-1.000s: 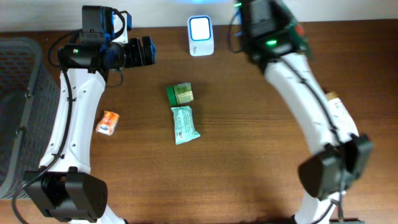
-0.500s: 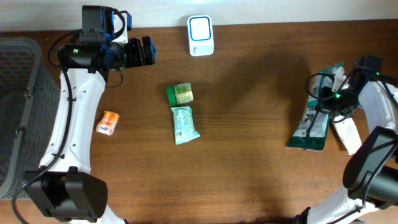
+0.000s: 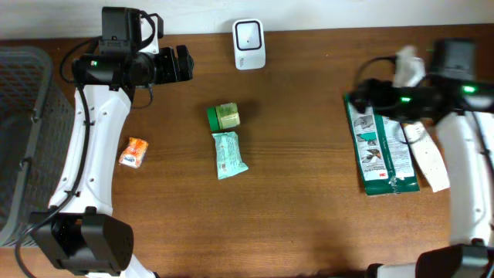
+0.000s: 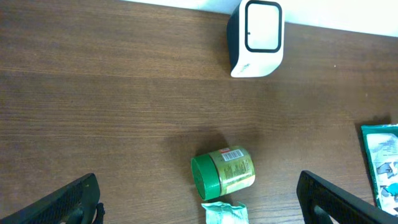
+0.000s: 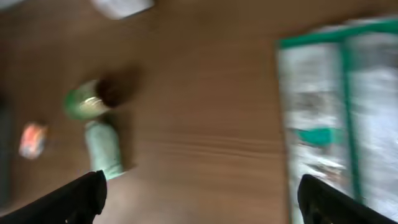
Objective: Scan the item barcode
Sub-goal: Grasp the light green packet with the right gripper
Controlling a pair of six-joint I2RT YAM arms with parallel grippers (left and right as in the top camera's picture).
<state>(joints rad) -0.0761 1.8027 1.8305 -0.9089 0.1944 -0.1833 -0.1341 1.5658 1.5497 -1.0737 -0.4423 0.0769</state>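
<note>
The overhead camera looks straight down on the whole table (image 3: 309, 232) from far off. The left wrist camera looks down from closer. The left fingers (image 4: 65, 202) fill its bottom corners, with the green jar (image 4: 224, 174) between them and the white scanner (image 4: 256, 37) beyond. The right wrist camera, blurred, faces down past the right fingers (image 5: 68, 199). The jar and the green-edged packet (image 5: 329, 106) beyond them also show overhead.

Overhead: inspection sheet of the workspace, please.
Surface: brown wooden table, no spills seen.
Job's things: scanner at far edge; jar on its side, barcode up; mint packet; orange packet; green pouch lying flat.
Clutter: white pack beside pouch.
Grippers: left gripper open, empty; right gripper open, over pouch's top edge.
Cables: black leads on both arms.
Surroundings: grey basket at left.
</note>
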